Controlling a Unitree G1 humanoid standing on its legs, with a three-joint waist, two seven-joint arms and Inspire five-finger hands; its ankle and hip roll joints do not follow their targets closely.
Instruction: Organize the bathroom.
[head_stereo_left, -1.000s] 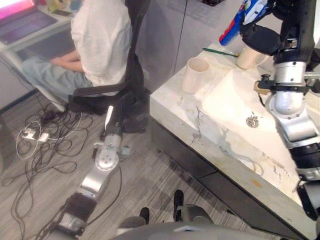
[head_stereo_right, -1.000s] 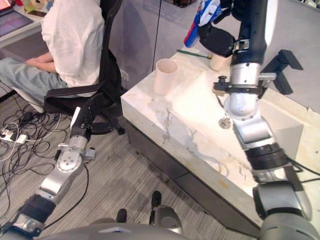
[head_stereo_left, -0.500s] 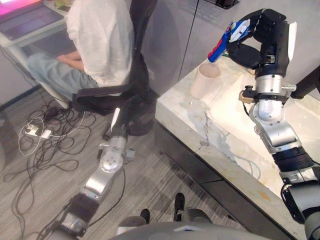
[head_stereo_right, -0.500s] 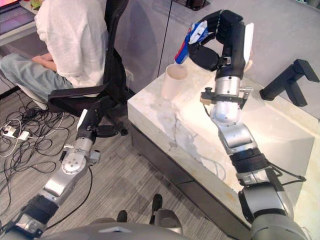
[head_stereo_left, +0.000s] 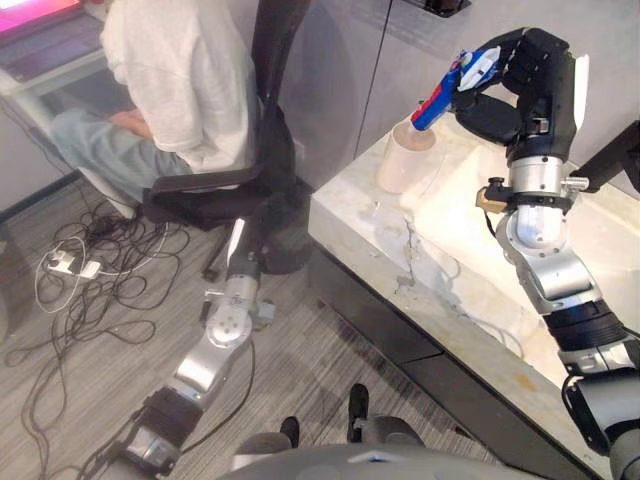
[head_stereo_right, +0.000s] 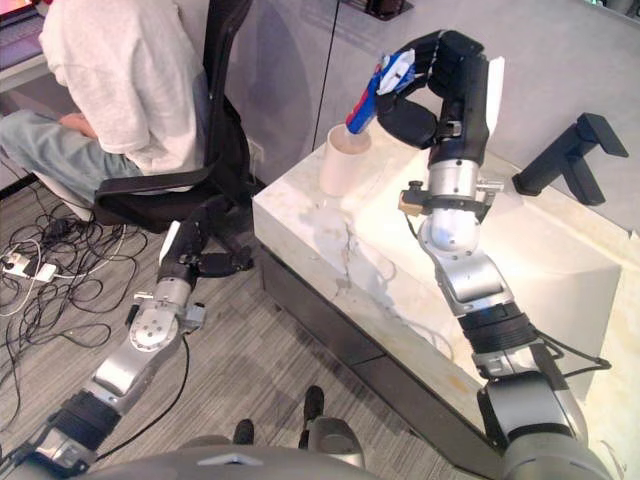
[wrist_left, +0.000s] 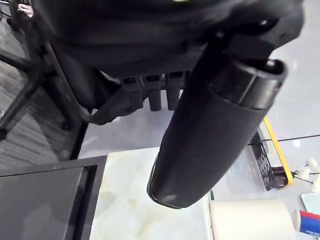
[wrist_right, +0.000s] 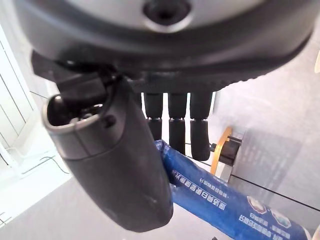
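My right hand (head_stereo_left: 522, 78) is raised over the far left corner of the marble counter (head_stereo_left: 440, 290), shut on a blue toothpaste tube (head_stereo_left: 441, 94) with red and white ends. The tube slants down, and its lower end reaches the mouth of a cream cup (head_stereo_left: 404, 163) standing on that corner. In the right wrist view the thumb and fingers (wrist_right: 178, 125) curl round the tube (wrist_right: 225, 197). My left hand (head_stereo_left: 238, 262) hangs low beside the counter's end with its fingers relaxed, holding nothing. The left wrist view shows the cup (wrist_left: 252, 220) from below that hand.
A sink basin (head_stereo_right: 470, 215) is sunk into the counter, with a black tap (head_stereo_right: 570, 150) at its far right. A person (head_stereo_left: 170, 70) sits in a black office chair (head_stereo_left: 272, 150) close to the left arm. Loose cables (head_stereo_left: 80, 270) lie on the floor at the left.
My right hand has carried the tube leftward and down, from high above the counter to the cream cup's mouth. The camera has shifted. The left arm hangs much as before.
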